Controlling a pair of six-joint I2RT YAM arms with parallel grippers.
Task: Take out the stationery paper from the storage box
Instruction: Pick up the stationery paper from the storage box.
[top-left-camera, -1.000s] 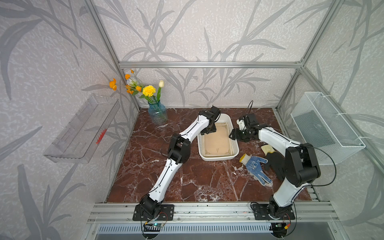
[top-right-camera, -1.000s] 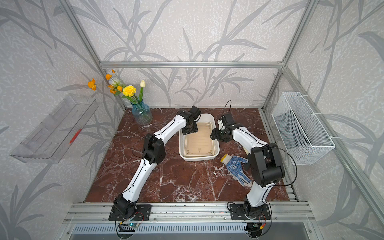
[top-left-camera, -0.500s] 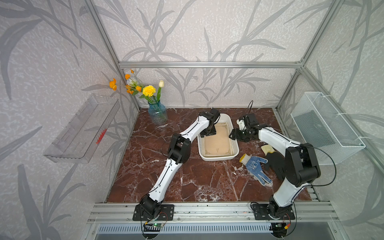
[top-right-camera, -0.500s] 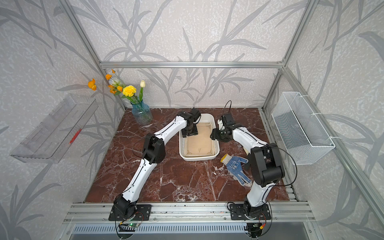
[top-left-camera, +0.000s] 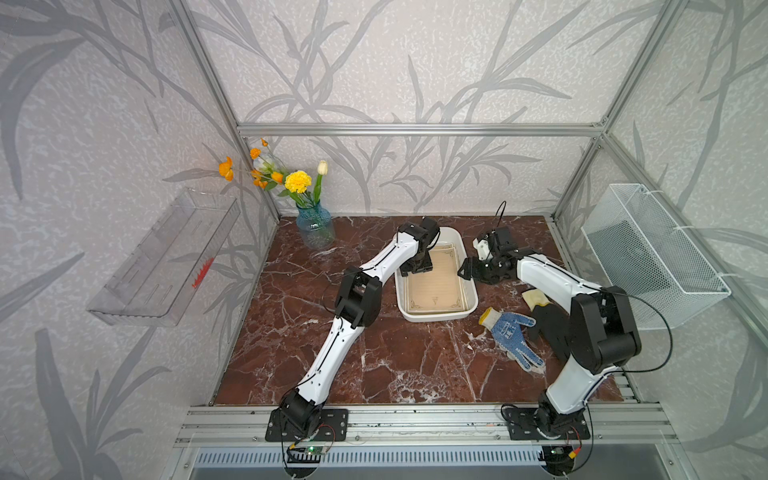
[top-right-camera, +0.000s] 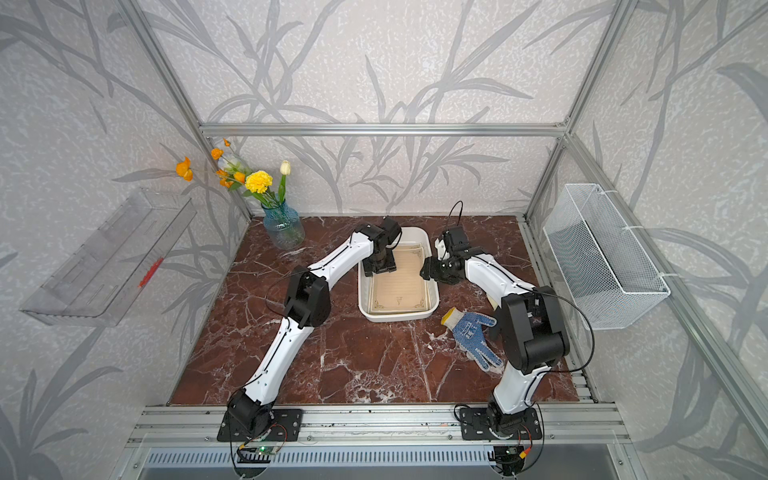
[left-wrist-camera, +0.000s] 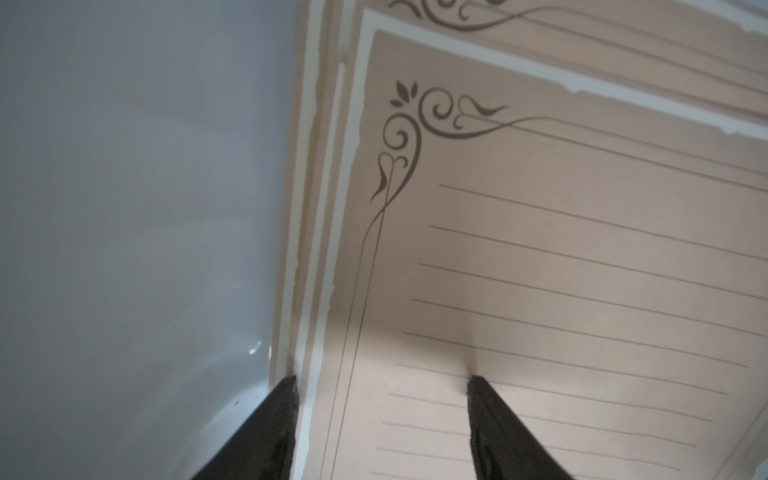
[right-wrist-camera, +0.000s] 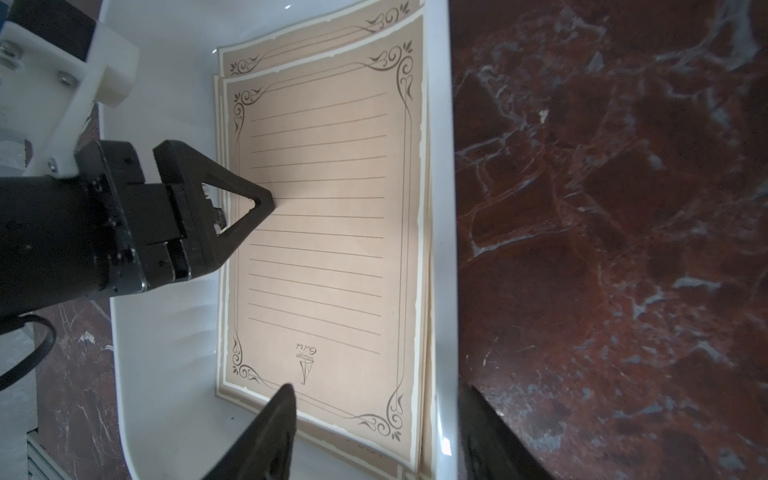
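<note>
Far left of the storage box (top-left-camera: 436, 319) I count one clear plastic shelf tray (top-left-camera: 166, 257) on the wall. Nearer the box, left of it and farther back, stands one blue glass vase (top-left-camera: 316, 227) of yellow and orange flowers.

There is one box, glossy white with rounded corners, on the red marble table (top-left-camera: 374, 353). The stationery paper (top-left-camera: 436, 286) lies flat inside it: tan, ruled sheets with scroll corners. I count at least three by their staggered edges, but the overlap hides the true number.

The left gripper (left-wrist-camera: 381, 384) is down in the box with its jaws apart, one tip at the stack's edge and the other on the top sheet. The right gripper (right-wrist-camera: 378, 395), at the box's right wall, is spread too, one finger over the paper and one outside the rim. Whether it touches anything I cannot judge.

Right of the box I see one blue-dotted knit glove (top-left-camera: 509, 332), one cream-and-black thing (top-left-camera: 535, 296) half hidden by the arm, and one white wire-mesh basket (top-left-camera: 652, 257).
</note>
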